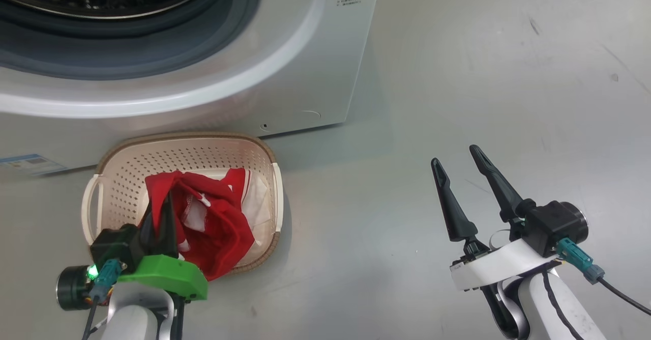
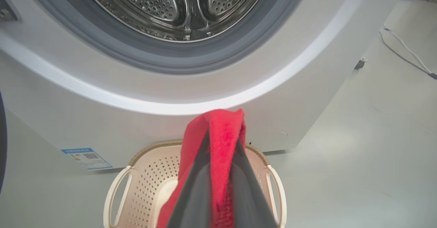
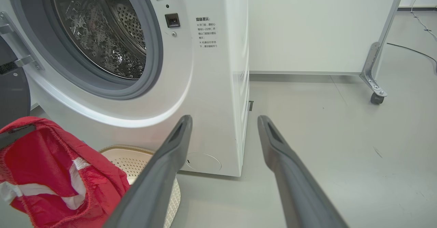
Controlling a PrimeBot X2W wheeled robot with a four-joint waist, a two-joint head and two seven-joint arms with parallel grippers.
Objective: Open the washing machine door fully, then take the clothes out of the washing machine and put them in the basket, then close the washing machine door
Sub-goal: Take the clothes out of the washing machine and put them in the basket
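Holding: the left gripper (image 1: pixel 161 207) is pinched almost shut on a fold of the clothes (image 1: pixel 218 233), with red fabric bunched between and over its fingers.
Clothes: they hang from the left fingertips. The lower folds hang in the air above the basket (image 1: pixel 188 137) directly beneath that gripper.
Right gripper (image 1: pixel 456 157): its fingers are spread wide with nothing between them. It hovers over bare floor, well apart from the left gripper and the basket.
Washing machine (image 1: pixel 285 75): it stands ahead of both grippers, just beyond the basket's far rim.
Drum (image 2: pixel 177 6): it is above and ahead of the left fingertips, and the part in view is bare steel with no red in it.
Washing machine door (image 3: pixel 12 84): a dark edge beside the hinge, far to the left of the right fingers, apparently swung open.
Step in hand: probably the drop of the clothes into the basket.
Next move: part the left fingers so the fabric falls inside the rim, then lift straight up so no fold snags and gets dragged out. After that, look over the rest of the drum before going for the door.
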